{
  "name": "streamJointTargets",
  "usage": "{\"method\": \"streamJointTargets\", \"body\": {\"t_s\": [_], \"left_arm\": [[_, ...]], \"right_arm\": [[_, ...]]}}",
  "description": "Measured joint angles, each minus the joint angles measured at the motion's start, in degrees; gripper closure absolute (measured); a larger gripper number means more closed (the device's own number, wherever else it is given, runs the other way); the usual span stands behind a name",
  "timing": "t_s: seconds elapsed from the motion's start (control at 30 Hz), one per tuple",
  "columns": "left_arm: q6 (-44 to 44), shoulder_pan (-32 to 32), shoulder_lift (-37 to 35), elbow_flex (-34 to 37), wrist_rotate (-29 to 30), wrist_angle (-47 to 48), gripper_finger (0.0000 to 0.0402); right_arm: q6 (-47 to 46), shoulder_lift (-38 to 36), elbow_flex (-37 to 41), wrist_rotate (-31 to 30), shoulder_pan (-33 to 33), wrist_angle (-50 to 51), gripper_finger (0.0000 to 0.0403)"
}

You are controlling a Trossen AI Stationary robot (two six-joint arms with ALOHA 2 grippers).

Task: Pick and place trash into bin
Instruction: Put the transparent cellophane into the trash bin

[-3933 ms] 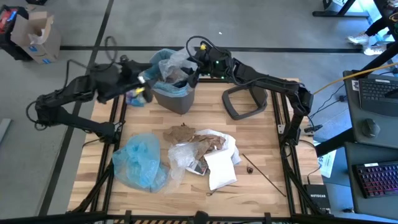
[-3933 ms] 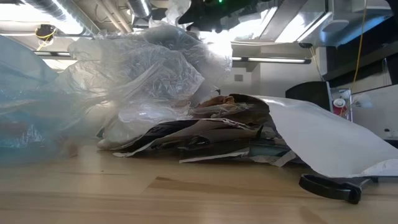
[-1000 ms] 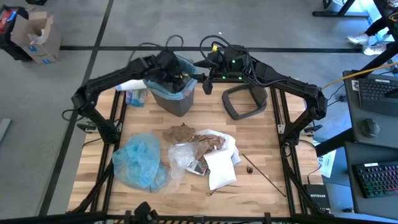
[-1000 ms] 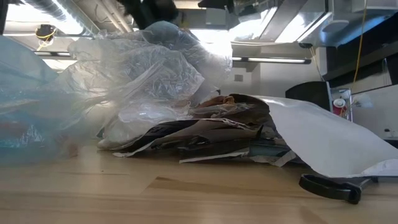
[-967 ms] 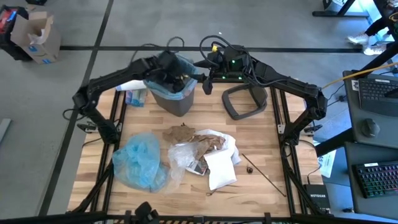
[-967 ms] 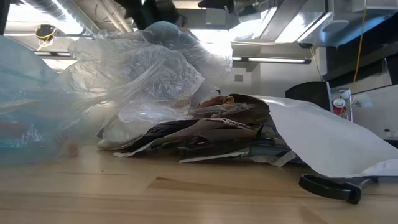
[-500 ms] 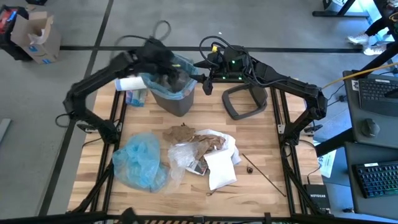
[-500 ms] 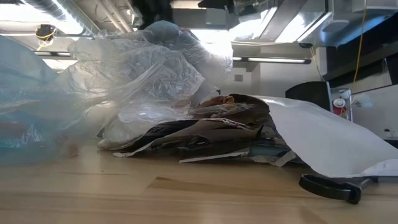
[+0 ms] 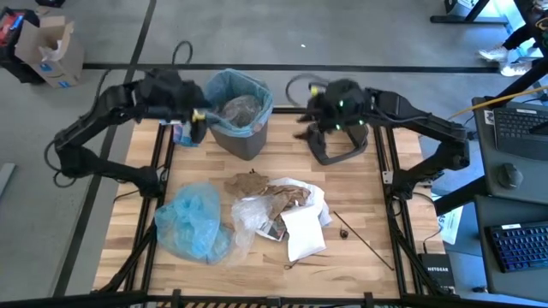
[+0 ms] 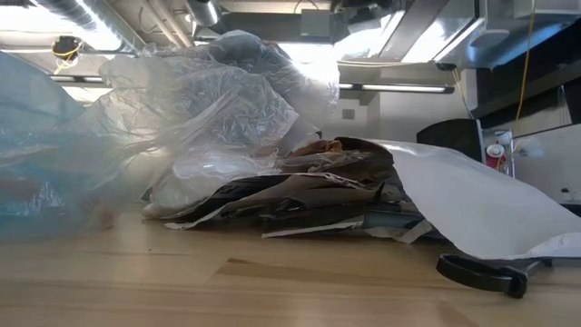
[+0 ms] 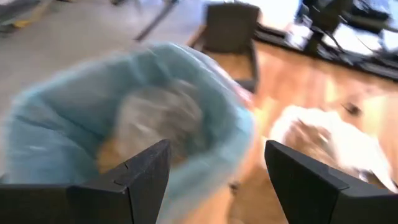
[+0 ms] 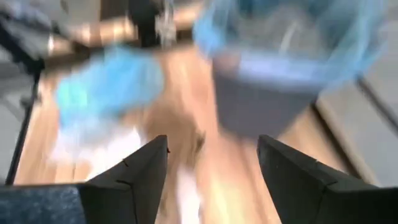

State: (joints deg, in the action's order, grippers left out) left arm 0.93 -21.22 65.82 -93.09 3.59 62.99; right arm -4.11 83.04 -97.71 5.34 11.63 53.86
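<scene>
The dark grey bin (image 9: pixel 242 128) with its light blue liner (image 11: pixel 93 106) stands at the table's far middle, crumpled clear wrap (image 9: pixel 239 109) inside it. My left gripper (image 9: pixel 199 120) (image 11: pixel 216 146) hangs open just left of the bin, high above the table. My right gripper (image 9: pixel 308 118) (image 12: pixel 211 140) hangs open to the bin's right, above the grey lid (image 9: pixel 339 142) lying flat on the table. The trash pile (image 9: pixel 276 212) of brown paper, clear wrap and white mailers (image 10: pixel 463 211) lies mid-table. Thin dark sticks (image 9: pixel 364 239) lie to its right.
A crumpled light blue plastic bag (image 9: pixel 193 221) lies at the near left beside the pile. A small blue-and-white item (image 9: pixel 181 133) sits on the table left of the bin, under my left gripper. A cardboard box (image 9: pixel 50 47) stands on the floor beyond the table's far left.
My left gripper has come down just left of the bin, staying open. My right gripper has swung away from the bin's right rim toward the table's right, over the lid, also open. The clear wrap stays in the bin.
</scene>
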Motion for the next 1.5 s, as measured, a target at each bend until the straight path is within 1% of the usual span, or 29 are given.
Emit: {"method": "streamJointTargets", "body": {"t_s": [0.1,0.17,0.27,0.37,0.47,0.6,0.7,0.77,0.83,0.97,1.03,1.1,1.13,1.2,1.27,1.3,1.33,1.4,1.5], "left_arm": [[1.61,5.02,-1.32,3.09,-0.35,-0.81,0.0149],[2.95,7.95,-2.29,6.01,-0.15,-2.34,0.0149],[6.03,11.74,-3.03,9.98,0.12,-3.39,0.0149],[10.39,15.32,-3.39,13.66,0.07,-6.03,0.0149],[14.63,17.86,-3.59,16.73,0.89,-8.79,0.0149],[19.23,19.88,-3.56,19.19,4.62,-9.74,0.0149],[21.96,20.52,-3.59,20.38,7.03,-9.97,0.0149],[23.22,20.73,-3.56,20.89,7.13,-10.19,0.0149],[24.24,20.91,-3.56,21.53,7.12,-10.67,0.0149],[24.08,20.88,-3.53,21.65,7.13,-12.19,0.0149],[23.86,20.88,-3.54,21.65,7.19,-13.08,0.0149],[23.72,20.88,-3.46,21.65,7.15,-12.87,0.0149],[23.69,20.88,-3.46,21.65,7.15,-12.96,0.0149],[23.76,20.88,-3.46,21.65,7.15,-13.07,0.0149],[24.04,20.88,-3.46,21.65,7.25,-13.22,0.0149],[24.06,20.88,-3.46,21.65,7.56,-13.45,0.0149],[24.16,20.88,-3.46,21.65,7.94,-13.63,0.0149],[26.08,20.88,-3.46,21.65,8.26,-14.23,0.0149],[28.68,20.86,-3.45,21.65,8.32,-14.15,0.0149]], "right_arm": [[-1.98,-1.05,4.64,-1.87,-3.62,3.22,0.0162],[-2.96,-1.76,9.34,-2.69,-6.01,1.79,0.0162],[-2.98,-3.34,17.92,-3.28,-8.88,-3.41,0.0162],[-0.99,-4.85,27.28,-3.26,-10.62,-11.53,0.0162],[1.66,-5.17,35.05,-2.50,-11.61,-20.69,0.0162],[8.54,-4.31,42.81,-0.36,-14.36,-35.77,0.0162],[15.19,-2.71,46.80,-1.38,-16.02,-45.15,0.0162],[17.64,-0.98,47.36,-0.69,-16.85,-50.85,0.0162],[19.27,0.62,47.36,0.34,-17.64,-52.95,0.0162],[19.61,4.66,46.11,0.68,-18.12,-59.22,0.0163],[19.61,6.85,44.78,0.59,-18.03,-61.66,0.0174],[19.61,8.82,43.56,0.24,-17.96,-61.02,0.0203],[19.61,9.83,42.91,0.29,-17.93,-60.48,0.0225],[19.61,10.91,41.33,1.91,-17.53,-59.36,0.0282],[19.64,10.96,39.67,3.80,-16.96,-56.60,0.0353],[20.00,10.96,38.58,3.90,-16.68,-54.54,0.0377],[20.82,10.92,37.32,3.60,-16.35,-52.22,0.0388],[21.67,10.11,34.15,0.85,-15.67,-46.95,0.0386],[25.68,8.88,26.60,-2.25,-14.63,-40.73,0.0396]]}}
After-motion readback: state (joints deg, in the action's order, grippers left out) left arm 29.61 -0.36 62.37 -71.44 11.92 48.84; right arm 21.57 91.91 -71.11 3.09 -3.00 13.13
